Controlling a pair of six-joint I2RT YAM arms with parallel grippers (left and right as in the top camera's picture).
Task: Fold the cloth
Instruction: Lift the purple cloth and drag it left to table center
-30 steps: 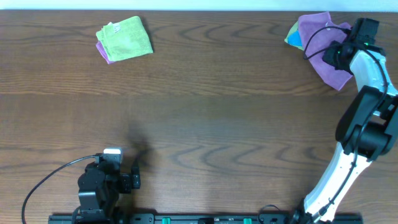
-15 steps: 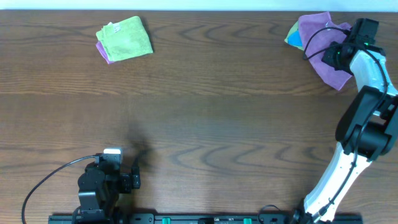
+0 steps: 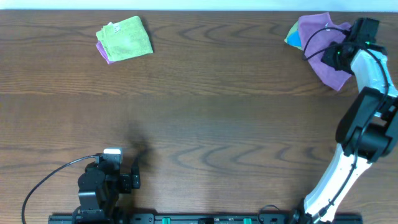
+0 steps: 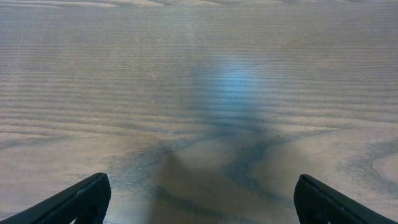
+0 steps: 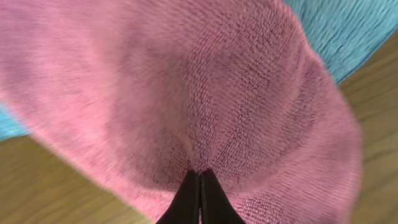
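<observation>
Hidden: right arm (image 3: 367, 68) covered part of cloth (image 3: 311, 25); blue cloth (image 3: 292, 38) was mostly tucked under it
Texture: fuzzy terry loops, rumpled heap on wood-grain table (image 3: 217, 112)
Cloth: lilac, far right corner
Right gripper (image 5: 199, 183): tips pressed together, pinching a cloth ridge
Left gripper (image 4: 202, 202): spread wide, near edge

No legible txt or labels anywhere.

right gripper (image 5: 199, 178) clamped closed, arm outstretched; left gripper (image 4: 202, 182) spread wide.
</observation>
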